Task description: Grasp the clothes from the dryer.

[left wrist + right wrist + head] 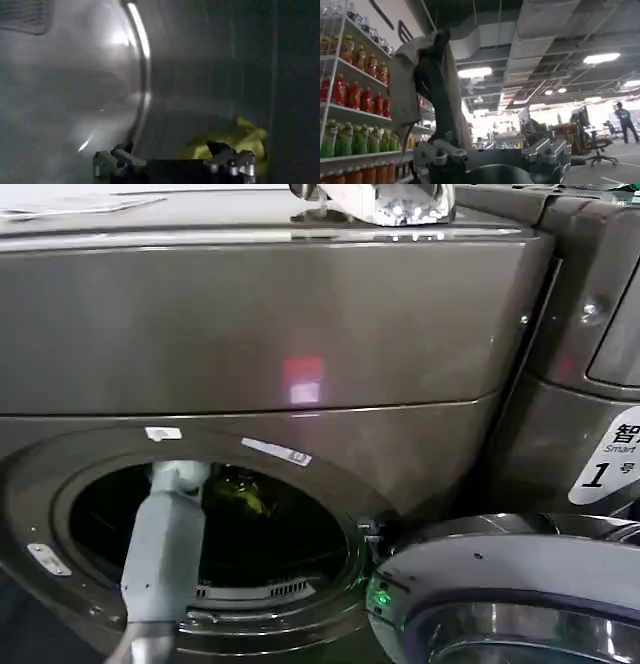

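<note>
1. Dryer (300, 334) spans the head view; round opening at lower left, door (520, 594) swung open at lower right.
2. Left arm (165, 554) goes into the drum; left gripper (175, 157) has jaws open, holding nothing.
3. Clothes (240, 142), yellow-green, lie on the drum floor just beyond one finger.
4. Right gripper (492, 157) is out in the room, jaws apart, empty, shelves of bottles (350, 100) behind.

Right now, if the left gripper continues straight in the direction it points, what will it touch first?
Probably the clothes: the open left gripper is inside the dryer drum, with the yellow-green bundle just ahead beside one fingertip. Depth is unclear.
</note>
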You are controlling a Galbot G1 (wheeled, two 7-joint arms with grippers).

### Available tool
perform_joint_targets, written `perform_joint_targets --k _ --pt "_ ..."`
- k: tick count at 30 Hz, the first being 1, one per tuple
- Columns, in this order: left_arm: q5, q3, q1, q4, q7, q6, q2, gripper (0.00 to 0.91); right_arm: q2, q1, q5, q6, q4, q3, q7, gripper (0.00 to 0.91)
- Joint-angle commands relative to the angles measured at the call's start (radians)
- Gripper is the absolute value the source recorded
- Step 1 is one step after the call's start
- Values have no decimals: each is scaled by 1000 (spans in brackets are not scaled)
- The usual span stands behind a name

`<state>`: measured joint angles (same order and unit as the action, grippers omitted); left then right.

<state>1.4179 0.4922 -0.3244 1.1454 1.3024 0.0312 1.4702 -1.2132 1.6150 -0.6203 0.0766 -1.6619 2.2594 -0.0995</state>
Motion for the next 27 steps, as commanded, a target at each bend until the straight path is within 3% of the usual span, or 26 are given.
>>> perform_joint_targets --k 1,27 --pt "58 1 46 -159 21 17 -1 907 -2 -3 1 -2 -5 -4 0 907" --pt "10 24 100 -417 -217 -4 -16 899 -2 -10 3 -13 -2 -18 3 907"
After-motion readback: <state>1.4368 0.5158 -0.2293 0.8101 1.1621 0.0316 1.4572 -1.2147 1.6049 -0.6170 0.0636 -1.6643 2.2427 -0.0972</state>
